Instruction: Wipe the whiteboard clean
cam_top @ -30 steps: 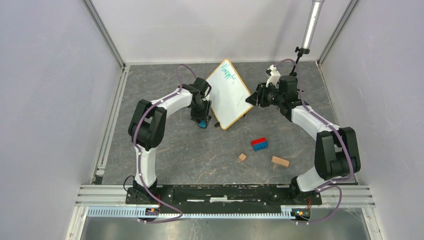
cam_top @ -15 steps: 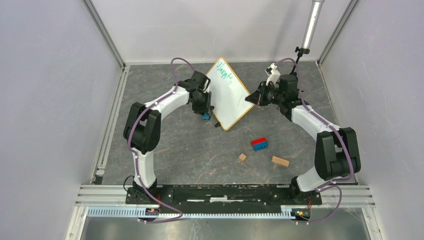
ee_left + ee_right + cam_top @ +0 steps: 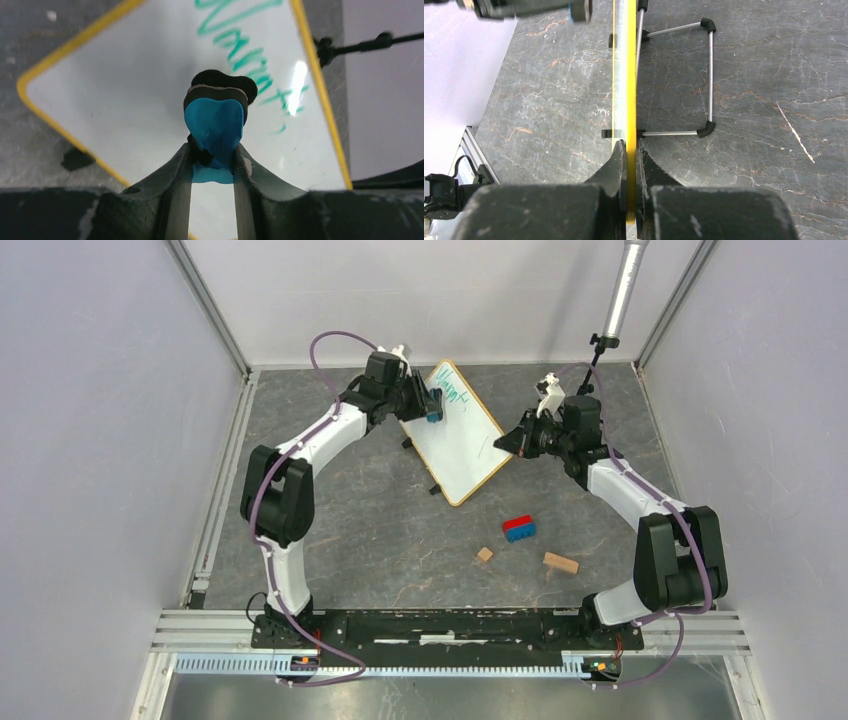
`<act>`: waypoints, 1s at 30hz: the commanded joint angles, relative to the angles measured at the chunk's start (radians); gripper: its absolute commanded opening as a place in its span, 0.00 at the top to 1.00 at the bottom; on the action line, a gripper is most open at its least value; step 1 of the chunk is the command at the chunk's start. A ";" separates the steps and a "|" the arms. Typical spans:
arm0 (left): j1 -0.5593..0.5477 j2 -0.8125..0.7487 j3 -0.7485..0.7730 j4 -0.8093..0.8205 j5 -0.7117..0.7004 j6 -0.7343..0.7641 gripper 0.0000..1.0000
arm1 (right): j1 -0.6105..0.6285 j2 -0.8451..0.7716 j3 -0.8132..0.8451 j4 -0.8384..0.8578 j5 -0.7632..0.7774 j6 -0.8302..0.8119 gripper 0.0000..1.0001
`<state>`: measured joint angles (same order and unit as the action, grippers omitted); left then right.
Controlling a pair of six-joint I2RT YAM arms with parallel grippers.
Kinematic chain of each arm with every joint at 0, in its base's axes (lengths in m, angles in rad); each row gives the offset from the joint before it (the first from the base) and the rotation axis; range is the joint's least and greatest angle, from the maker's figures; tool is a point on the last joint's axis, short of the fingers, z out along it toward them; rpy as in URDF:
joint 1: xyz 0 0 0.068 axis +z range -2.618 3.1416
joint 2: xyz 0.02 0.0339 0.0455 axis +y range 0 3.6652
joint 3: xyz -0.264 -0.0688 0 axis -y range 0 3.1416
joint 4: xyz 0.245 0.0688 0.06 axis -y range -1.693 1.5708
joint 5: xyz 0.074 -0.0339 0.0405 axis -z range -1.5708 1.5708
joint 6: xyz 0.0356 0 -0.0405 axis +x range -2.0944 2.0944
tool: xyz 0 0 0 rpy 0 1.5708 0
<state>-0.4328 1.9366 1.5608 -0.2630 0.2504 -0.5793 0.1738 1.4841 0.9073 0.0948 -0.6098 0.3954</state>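
Right hand (image 3: 626,146) clamped on whiteboard (image 3: 458,440) edge; left hand (image 3: 214,157) pinching blue eraser (image 3: 215,120).
Step, as judged: wiping about to begin. Whiteboard stands propped at far middle of worktop (image 3: 380,530); left arm stretched far, eraser pad just beside green writing (image 3: 235,47). Next: press and sweep across the marks, right hand bracing.

1. Top external view: bright, even, diffuse light. Only a faint soft shadow lies beneath the whiteboard (image 3: 458,430). Focus sharp throughout.
2. Left wrist view: white glare streak on the whiteboard, right of the eraser (image 3: 215,122). Left gripper (image 3: 215,150) dark and blurred.
3. Right wrist view: floor beside the whiteboard crisp. Right gripper (image 3: 626,150) soft.
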 commanded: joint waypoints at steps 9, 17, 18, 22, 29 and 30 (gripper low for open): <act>0.023 0.179 0.254 0.200 0.111 -0.160 0.45 | 0.005 -0.004 0.005 0.033 -0.018 -0.056 1.00; 0.027 0.173 0.278 0.145 0.070 -0.151 0.34 | 0.005 -0.004 0.012 0.032 -0.019 -0.058 1.00; 0.028 0.170 0.274 0.143 0.061 -0.154 0.38 | 0.006 -0.002 0.012 0.033 -0.018 -0.057 1.00; 0.030 0.178 0.283 0.105 0.013 -0.172 0.48 | 0.009 0.000 0.011 0.034 -0.015 -0.057 1.00; 0.026 0.197 0.290 0.104 0.023 -0.198 0.61 | 0.020 0.005 0.021 0.023 -0.003 -0.065 1.00; 0.026 0.202 0.293 0.106 0.030 -0.201 0.61 | 0.024 0.005 0.022 0.023 -0.002 -0.067 1.00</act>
<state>-0.4053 2.1349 1.8111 -0.1600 0.2874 -0.7368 0.1757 1.4845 0.9073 0.0971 -0.6098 0.3954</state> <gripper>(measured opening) 0.406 0.033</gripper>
